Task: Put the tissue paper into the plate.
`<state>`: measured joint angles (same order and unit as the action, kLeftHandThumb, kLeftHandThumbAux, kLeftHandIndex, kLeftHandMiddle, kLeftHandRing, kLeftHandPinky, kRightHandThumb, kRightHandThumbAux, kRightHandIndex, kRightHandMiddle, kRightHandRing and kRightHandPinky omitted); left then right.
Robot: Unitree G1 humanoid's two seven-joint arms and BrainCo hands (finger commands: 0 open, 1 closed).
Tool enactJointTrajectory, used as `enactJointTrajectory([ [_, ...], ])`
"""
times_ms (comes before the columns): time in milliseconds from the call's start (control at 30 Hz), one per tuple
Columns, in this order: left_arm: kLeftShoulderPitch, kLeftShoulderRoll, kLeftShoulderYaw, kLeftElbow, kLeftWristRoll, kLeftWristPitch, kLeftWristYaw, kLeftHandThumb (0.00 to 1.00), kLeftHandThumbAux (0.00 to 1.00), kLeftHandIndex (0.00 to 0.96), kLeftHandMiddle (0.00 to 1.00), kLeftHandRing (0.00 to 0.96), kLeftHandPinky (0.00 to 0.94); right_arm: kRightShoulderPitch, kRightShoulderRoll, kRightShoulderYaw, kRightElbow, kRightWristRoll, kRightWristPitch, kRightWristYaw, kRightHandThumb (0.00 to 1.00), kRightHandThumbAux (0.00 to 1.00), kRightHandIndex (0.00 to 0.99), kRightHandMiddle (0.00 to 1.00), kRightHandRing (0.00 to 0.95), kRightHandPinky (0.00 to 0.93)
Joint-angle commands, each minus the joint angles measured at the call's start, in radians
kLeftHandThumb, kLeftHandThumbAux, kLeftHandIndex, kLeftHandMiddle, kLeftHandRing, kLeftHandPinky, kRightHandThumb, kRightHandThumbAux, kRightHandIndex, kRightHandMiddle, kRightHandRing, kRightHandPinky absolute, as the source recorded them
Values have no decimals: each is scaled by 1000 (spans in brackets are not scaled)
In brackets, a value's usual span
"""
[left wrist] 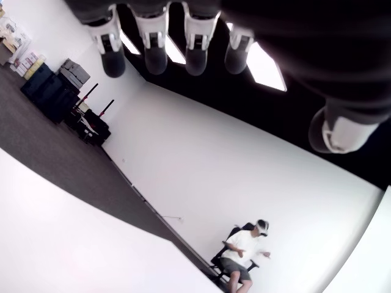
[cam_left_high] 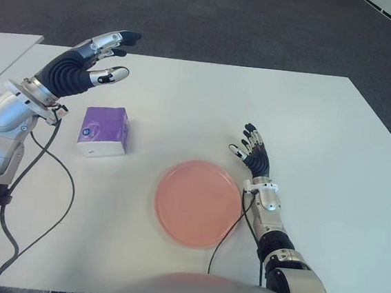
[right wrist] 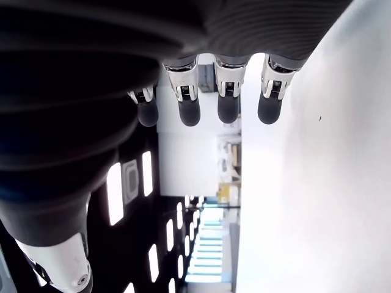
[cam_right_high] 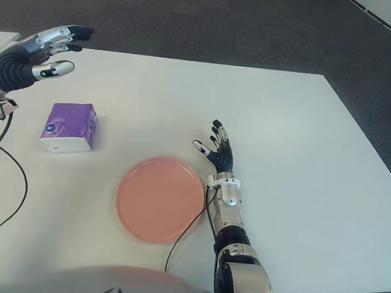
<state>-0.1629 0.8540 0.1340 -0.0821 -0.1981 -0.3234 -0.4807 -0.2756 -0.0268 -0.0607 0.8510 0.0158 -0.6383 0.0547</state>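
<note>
— So, what do we record for the left hand [cam_left_high: 97, 57]?

— We find it raised above the white table [cam_left_high: 322, 131], beyond and to the left of the purple rectangular tissue pack with the white lower edge [cam_left_high: 103, 131]. Its fingers [left wrist: 156, 58] are extended and spread, the thumb [cam_left_high: 112, 75] standing apart below them; it has hold of nothing. The pack lies flat on the table, clear of the hand and well apart from the round pink plate [cam_left_high: 197, 202].

— And the right hand [cam_left_high: 254, 152]?

— Idle, by our reading. It shows just to the right of the plate's far rim, fingers straight and relaxed, nothing in them. Its own wrist view confirms four straight fingertips [right wrist: 189, 113] and an empty palm.

— Which step do we enter?

— We judge it the approach: no grasp has been made, and the plate is bare. The task has barely begun.

— What does the next move require?

— In our judgement, the left hand must descend and come back toward the pack, thumb on one side and fingers on the other, then close across its width. After that, a lift and a carry rightward to the plate. We note the pack looks soft, so a firm squeeze may deform it. A seated person [left wrist: 244, 250] shows in the left wrist view, far from the work.
</note>
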Motion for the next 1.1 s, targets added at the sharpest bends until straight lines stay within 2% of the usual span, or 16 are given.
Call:
enactJointTrajectory([
  [33,34,89,-46,144,243,-128,-43,92,324,0,0,0,0,113,13,-3,77,2,83,-1,0,714,0,0,0,0],
  [167,2,118,-125,323,534,-242,97,167,254,0,0,0,0,115,15,-6,72,10,82,7,0,723,0,0,0,0],
  [267,-10,146,-158,347,678,-233,166,214,193,0,0,0,0,118,12,-5,69,10,91,11,0,727,0,0,0,0],
  [400,-30,160,-216,401,806,-203,216,267,124,0,0,0,0,119,6,0,68,2,107,9,0,723,0,0,0,0],
  [667,-69,182,-275,462,916,-205,245,324,47,0,0,0,0,117,0,3,73,-6,112,3,0,718,0,0,0,0],
  [833,-106,185,-319,531,977,-222,288,319,30,0,0,0,0,117,-3,5,76,-12,108,0,0,724,0,0,0,0],
  [1100,-149,196,-387,599,1042,-235,302,317,18,0,0,0,0,118,-5,4,78,-13,99,5,0,746,0,0,0,0],
])
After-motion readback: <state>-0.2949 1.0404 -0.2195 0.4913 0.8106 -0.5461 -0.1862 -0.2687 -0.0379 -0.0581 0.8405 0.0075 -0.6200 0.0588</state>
